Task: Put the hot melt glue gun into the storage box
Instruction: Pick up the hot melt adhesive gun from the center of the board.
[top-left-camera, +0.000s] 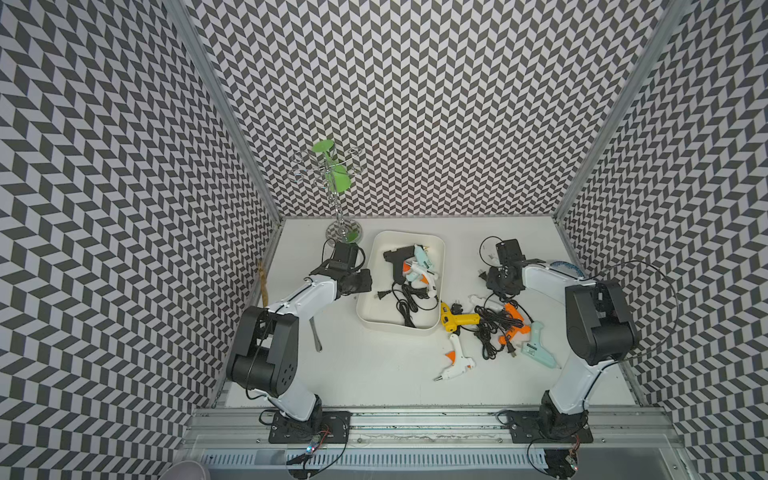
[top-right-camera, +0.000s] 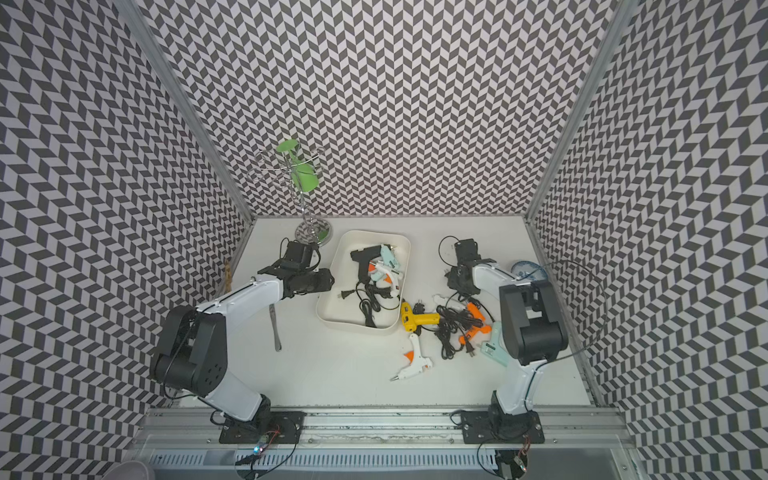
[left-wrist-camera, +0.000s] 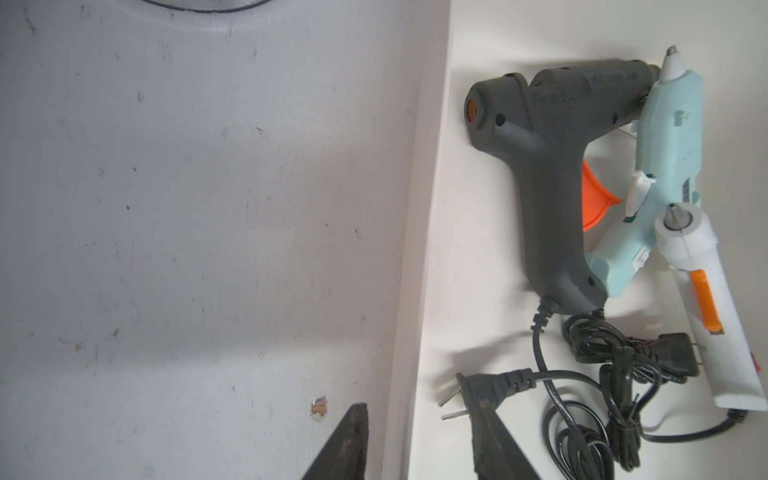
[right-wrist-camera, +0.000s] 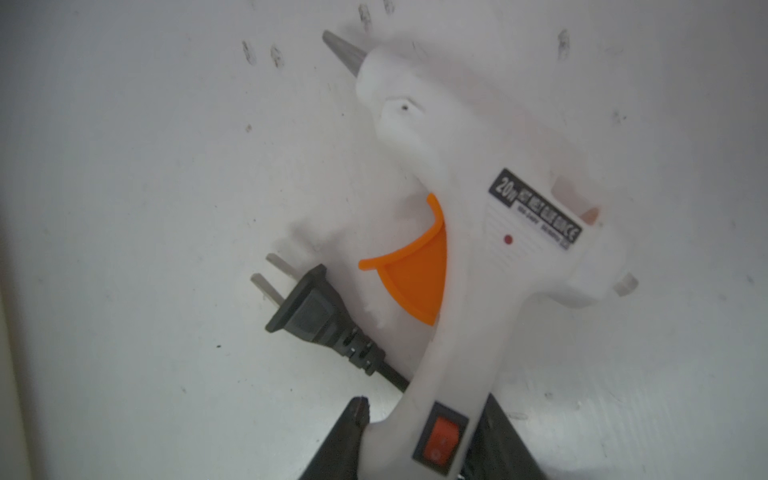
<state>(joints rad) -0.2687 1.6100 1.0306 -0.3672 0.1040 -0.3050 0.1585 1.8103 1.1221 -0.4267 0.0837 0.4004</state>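
Observation:
The cream-white storage box (top-left-camera: 376, 309) (top-right-camera: 343, 309) stands mid-table and holds a black glue gun (top-left-camera: 398, 259) (left-wrist-camera: 552, 178), a teal one (left-wrist-camera: 673, 137), a white one (left-wrist-camera: 702, 299) and their cords. My left gripper (left-wrist-camera: 415, 399) (top-left-camera: 358, 283) is open, with one jaw on each side of the box's left wall. On the table right of the box lies a white glue gun (right-wrist-camera: 478, 249) with an orange trigger; its nozzle end (top-left-camera: 477, 299) pokes out in a top view. My right gripper (right-wrist-camera: 428, 409) (top-left-camera: 503, 286) is closing on its handle.
Yellow (top-left-camera: 457, 320), orange (top-left-camera: 517, 322), teal (top-left-camera: 536, 345) and white (top-left-camera: 455, 361) glue guns lie right of the box among tangled black cords (top-left-camera: 492, 328). A wire stand with a green cup (top-left-camera: 338, 183) is back left, metal tongs (top-left-camera: 316, 336) near the left arm, a blue-patterned bowl (top-left-camera: 567, 268) back right.

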